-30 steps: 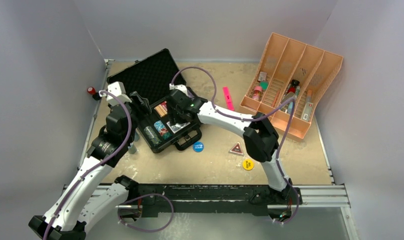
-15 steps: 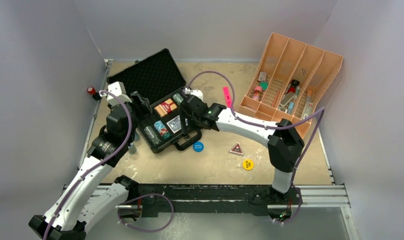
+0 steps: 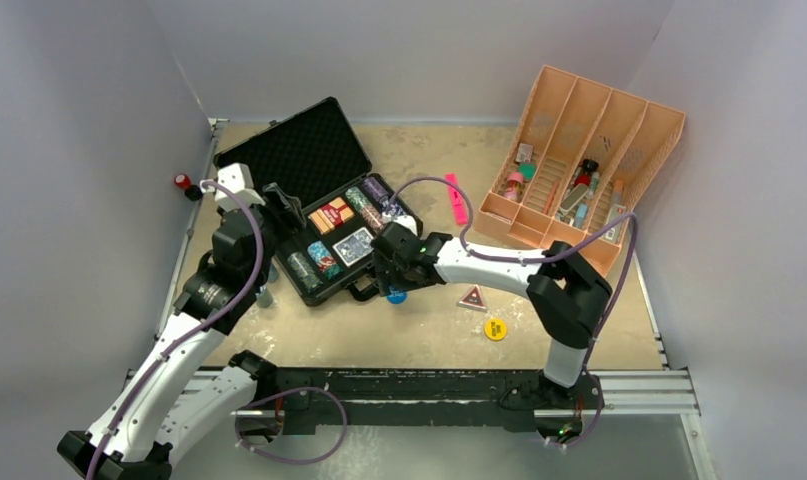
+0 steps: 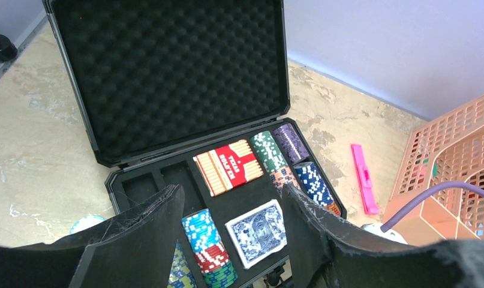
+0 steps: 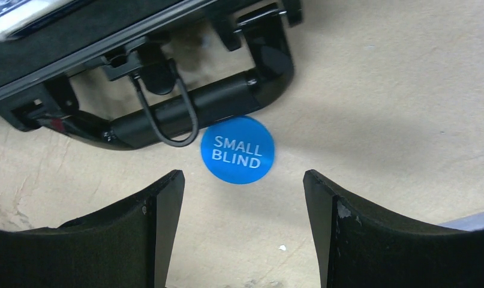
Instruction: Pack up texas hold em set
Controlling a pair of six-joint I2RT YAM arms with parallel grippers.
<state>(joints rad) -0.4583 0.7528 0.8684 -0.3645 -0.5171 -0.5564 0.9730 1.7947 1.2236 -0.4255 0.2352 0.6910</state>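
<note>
Right hand (image 5: pixel 242 183) spread over blue disc (image 5: pixel 237 150) beside case handle (image 5: pixel 209 102).

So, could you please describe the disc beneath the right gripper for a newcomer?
Start at the open black case on the left. Just in front of its carry handle lies a round blue disc. Unlike the yellow disc and the red triangular token to its right, it reads SMALL BLIND in white.

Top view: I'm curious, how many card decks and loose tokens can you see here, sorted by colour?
red card deck: 1
blue card deck: 1
blue disc: 1
yellow disc: 1
red-edged triangle token: 1
Total: 5
</note>
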